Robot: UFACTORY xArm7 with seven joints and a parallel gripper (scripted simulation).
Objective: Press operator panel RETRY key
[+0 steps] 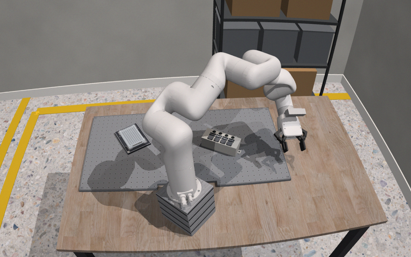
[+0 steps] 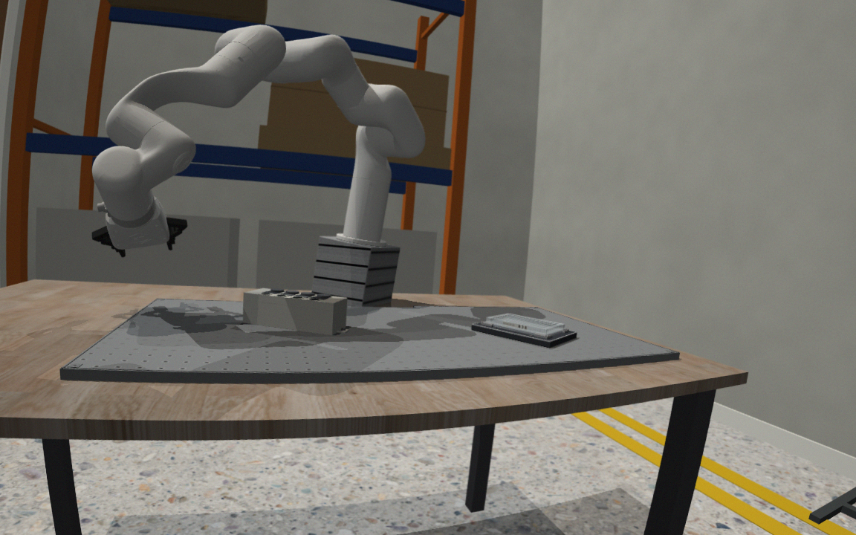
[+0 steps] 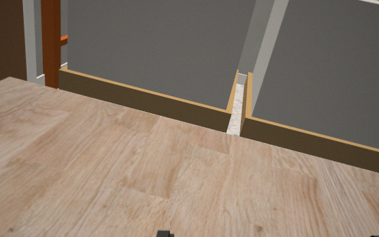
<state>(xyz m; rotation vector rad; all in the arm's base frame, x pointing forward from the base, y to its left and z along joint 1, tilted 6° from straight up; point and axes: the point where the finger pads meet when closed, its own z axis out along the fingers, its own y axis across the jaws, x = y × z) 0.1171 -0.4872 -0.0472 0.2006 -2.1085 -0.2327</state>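
Panel (image 1: 221,141) on grey mat (image 1: 111,166), no lamp visibly lit, gripper (image 1: 293,147) aloft over bare counter (image 1: 328,179), well apart from panel, fingers (image 1: 284,145) spread, holding nothing.

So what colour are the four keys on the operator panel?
Black, on a grey operator panel; top view shows the keys best.

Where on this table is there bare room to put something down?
Free: wood right of the perforated mat, below the open end effector; the front strip right of the arm's pedestal; mat left of the well plate. Crowded: mid-mat around the operator panel.
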